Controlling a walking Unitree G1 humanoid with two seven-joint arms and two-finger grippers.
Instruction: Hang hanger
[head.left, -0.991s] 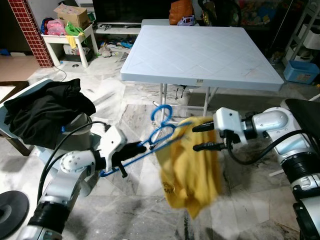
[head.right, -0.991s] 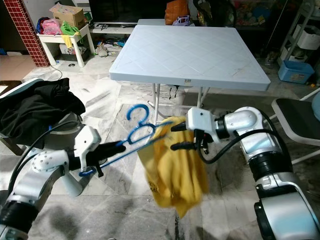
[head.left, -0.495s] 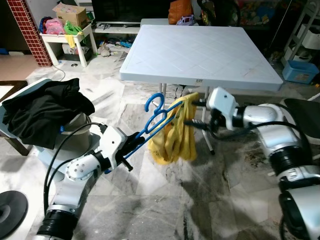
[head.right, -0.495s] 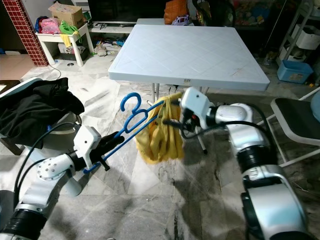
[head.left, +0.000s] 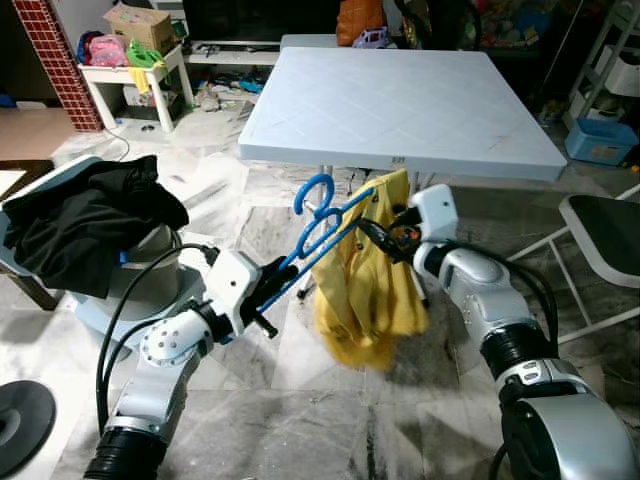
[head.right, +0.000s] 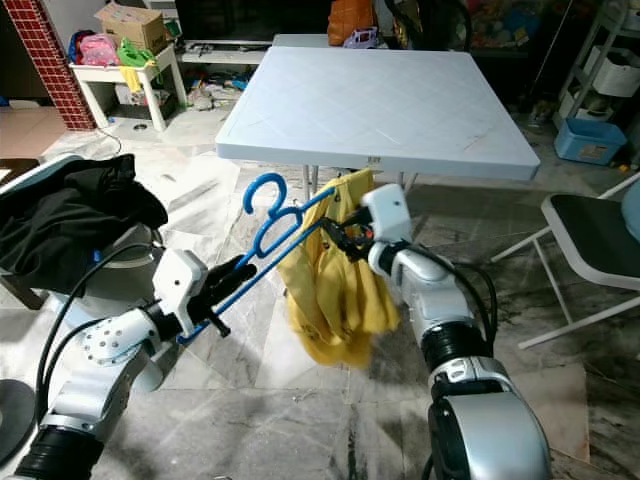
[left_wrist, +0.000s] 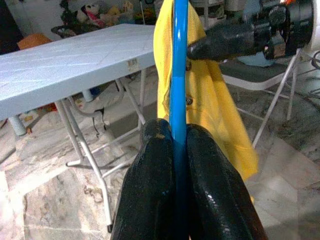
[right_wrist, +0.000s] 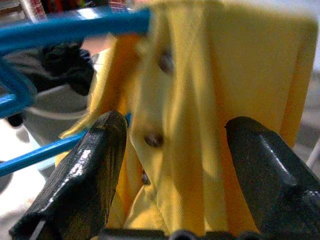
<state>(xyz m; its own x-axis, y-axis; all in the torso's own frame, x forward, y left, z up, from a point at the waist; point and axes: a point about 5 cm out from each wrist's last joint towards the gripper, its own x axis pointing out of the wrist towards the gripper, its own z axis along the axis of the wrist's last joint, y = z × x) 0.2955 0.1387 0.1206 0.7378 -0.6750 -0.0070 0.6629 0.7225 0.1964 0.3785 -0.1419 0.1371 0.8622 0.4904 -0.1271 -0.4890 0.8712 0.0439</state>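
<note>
Hanging in mid-air before the white folding table's (head.left: 400, 105) near edge, the blue plastic hanger (head.left: 318, 225) carries a limp yellow buttoned garment (head.left: 372, 290) draped over its far end. The left gripper (head.left: 268, 283) has its 2 black fingers (left_wrist: 212, 195) pinched tight on the hanger's thin bar. The right gripper (head.left: 383, 232) has its 2 fingers spread wide, the cloth between them. Marble floor (head.left: 300, 420) lies open below; black clothes (head.left: 85, 215) are heaped at left.
</note>
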